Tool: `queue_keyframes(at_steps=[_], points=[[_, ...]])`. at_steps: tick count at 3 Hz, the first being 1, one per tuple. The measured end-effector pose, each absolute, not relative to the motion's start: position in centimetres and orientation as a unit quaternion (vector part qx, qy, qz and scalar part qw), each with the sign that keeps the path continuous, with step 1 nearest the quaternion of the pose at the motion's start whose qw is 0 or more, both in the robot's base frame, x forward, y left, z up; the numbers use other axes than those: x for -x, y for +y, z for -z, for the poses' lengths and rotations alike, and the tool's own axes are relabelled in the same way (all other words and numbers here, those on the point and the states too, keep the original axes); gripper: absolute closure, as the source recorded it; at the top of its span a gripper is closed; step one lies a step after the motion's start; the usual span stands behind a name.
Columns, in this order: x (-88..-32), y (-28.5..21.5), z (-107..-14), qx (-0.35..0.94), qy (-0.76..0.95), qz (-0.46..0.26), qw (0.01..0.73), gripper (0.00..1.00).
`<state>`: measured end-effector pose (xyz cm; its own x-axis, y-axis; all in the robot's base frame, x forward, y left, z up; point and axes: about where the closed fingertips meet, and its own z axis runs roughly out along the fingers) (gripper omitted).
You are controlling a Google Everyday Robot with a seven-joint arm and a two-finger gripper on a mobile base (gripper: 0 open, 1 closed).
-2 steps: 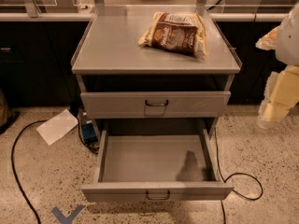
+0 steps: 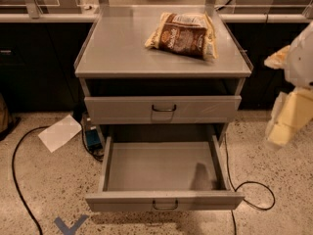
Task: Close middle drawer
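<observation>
The middle drawer (image 2: 164, 168) is pulled far out towards me, open and empty, with its grey front (image 2: 122, 201) and small dark wire handle (image 2: 165, 205) nearest the camera. The uppermost drawer (image 2: 117, 109) above it is closed. The lowest drawer is hidden beneath the open one. My gripper (image 2: 282, 131) shows as a blurred cream-and-white shape at the right edge. It hangs to the right of the cabinet at about drawer height, apart from the drawer.
A brown snack bag (image 2: 182, 34) lies on the grey cabinet top (image 2: 117, 48). A sheet of paper (image 2: 59, 132), a small blue box (image 2: 92, 138) and black cables (image 2: 19, 180) lie on the speckled floor left; another cable (image 2: 254, 190) runs right. Dark counters stand behind.
The arm at the right edge has sunk slightly. The drawer and the cabinet have not moved.
</observation>
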<state>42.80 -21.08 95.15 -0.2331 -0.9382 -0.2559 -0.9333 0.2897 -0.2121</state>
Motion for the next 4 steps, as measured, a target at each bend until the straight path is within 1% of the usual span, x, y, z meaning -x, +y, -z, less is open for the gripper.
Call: queue_keyframes(at_steps=[2, 3, 4], points=[[-39.4, -16.0, -85.0, 0.575, 0.788, -0.060, 0.211, 0.00], [-38.1, -13.2, -77.4, 0.563, 0.794, -0.091, 0.210, 0.00], [-36.5, -12.0, -68.0, 0.517, 0.821, -0.113, 0.214, 0.00]])
